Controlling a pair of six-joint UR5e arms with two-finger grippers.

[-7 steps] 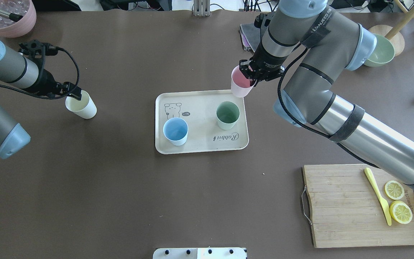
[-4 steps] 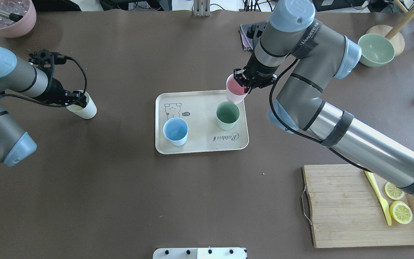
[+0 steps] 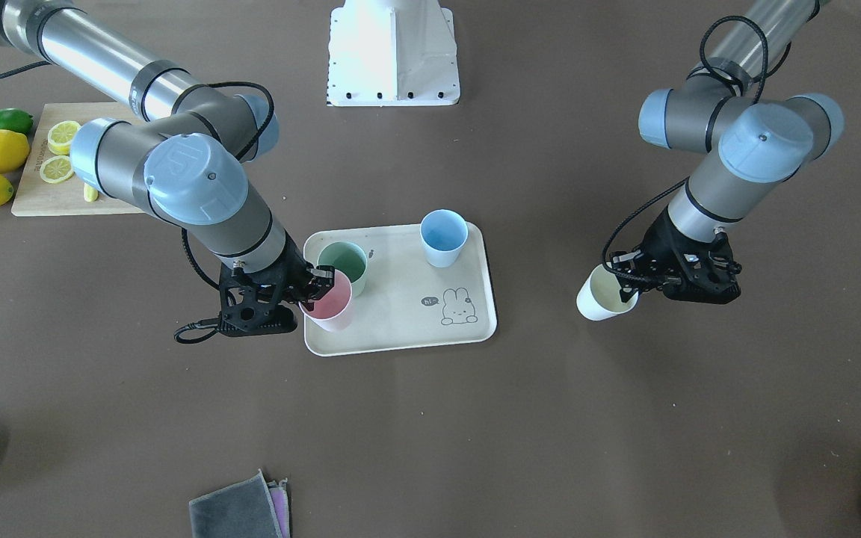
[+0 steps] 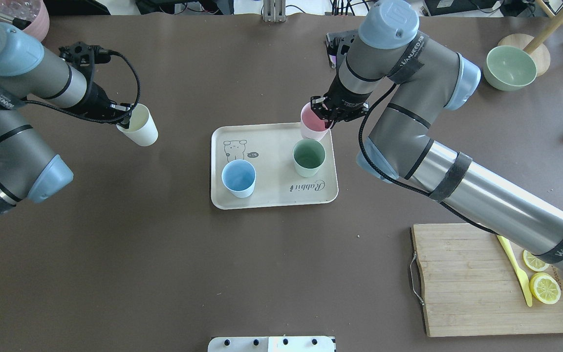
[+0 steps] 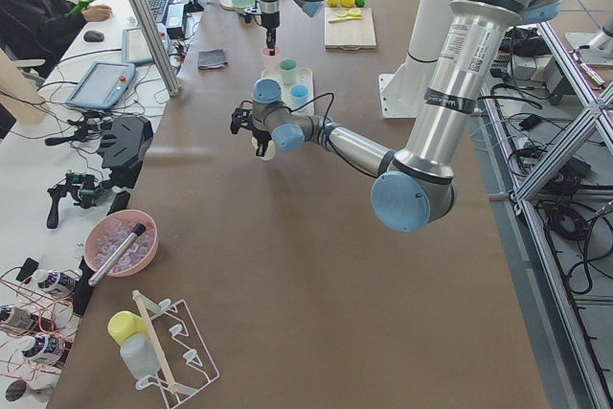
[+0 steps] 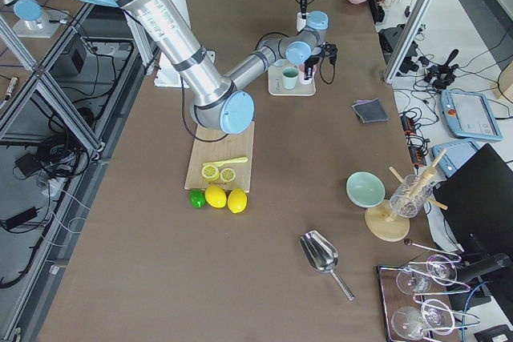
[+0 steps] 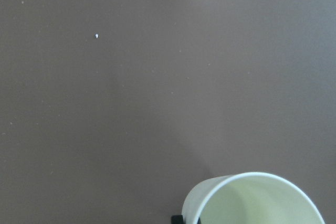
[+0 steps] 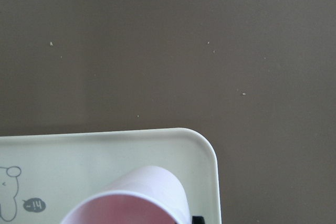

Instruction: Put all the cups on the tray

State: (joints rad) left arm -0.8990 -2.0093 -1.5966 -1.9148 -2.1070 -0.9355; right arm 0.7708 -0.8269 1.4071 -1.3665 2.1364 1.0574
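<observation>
The beige tray (image 4: 267, 198) (image 3: 400, 329) lies mid-table with a blue cup (image 4: 238, 178) (image 3: 443, 237) and a green cup (image 4: 309, 157) (image 3: 343, 264) standing on it. My right gripper (image 4: 325, 111) (image 3: 311, 288) is shut on the rim of a pink cup (image 4: 312, 122) (image 3: 328, 302) and holds it over the tray's far right corner; the cup also shows in the right wrist view (image 8: 131, 199). My left gripper (image 4: 124, 119) (image 3: 636, 280) is shut on the rim of a cream cup (image 4: 140, 128) (image 3: 601, 299) (image 7: 257, 200), held tilted above the table left of the tray.
A wooden cutting board (image 4: 462, 278) with lemon slices (image 4: 544, 287) and a yellow knife (image 4: 516, 266) lies front right. A green bowl (image 4: 510, 67) stands back right, a pink bowl (image 4: 32, 27) back left. Grey cloths (image 3: 240, 508) lie beyond the tray.
My right gripper has carried the pink cup leftwards over the tray's corner. My left gripper has lifted the cream cup and moved it right, towards the tray.
</observation>
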